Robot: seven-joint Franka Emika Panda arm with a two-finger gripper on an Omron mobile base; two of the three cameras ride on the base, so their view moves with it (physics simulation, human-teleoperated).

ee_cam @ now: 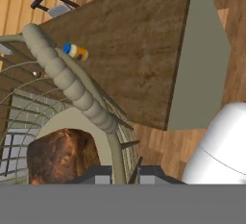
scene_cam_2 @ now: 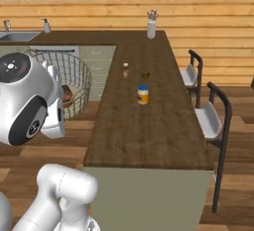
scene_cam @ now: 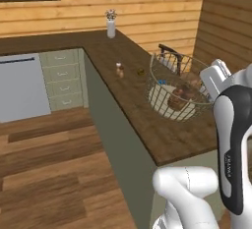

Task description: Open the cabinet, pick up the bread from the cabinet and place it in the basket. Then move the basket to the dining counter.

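Your gripper (ee_cam: 118, 175) was clamped tight on the basket (scene_cam_2: 74, 76) rim, fingers together on the wire right by the knobbly handle, and the basket hung in the air off the long edge of the dining counter (scene_cam_2: 144, 126). The bread (ee_cam: 60, 155) sat in the basket bottom, around 8 o'clock in the hand view. On the counter you had a yellow jar (scene_cam_2: 143, 95) near the middle, with a small bottle (scene_cam_2: 125, 70) at its 11 o'clock and a white vase (scene_cam_2: 151, 27) way at the far end.
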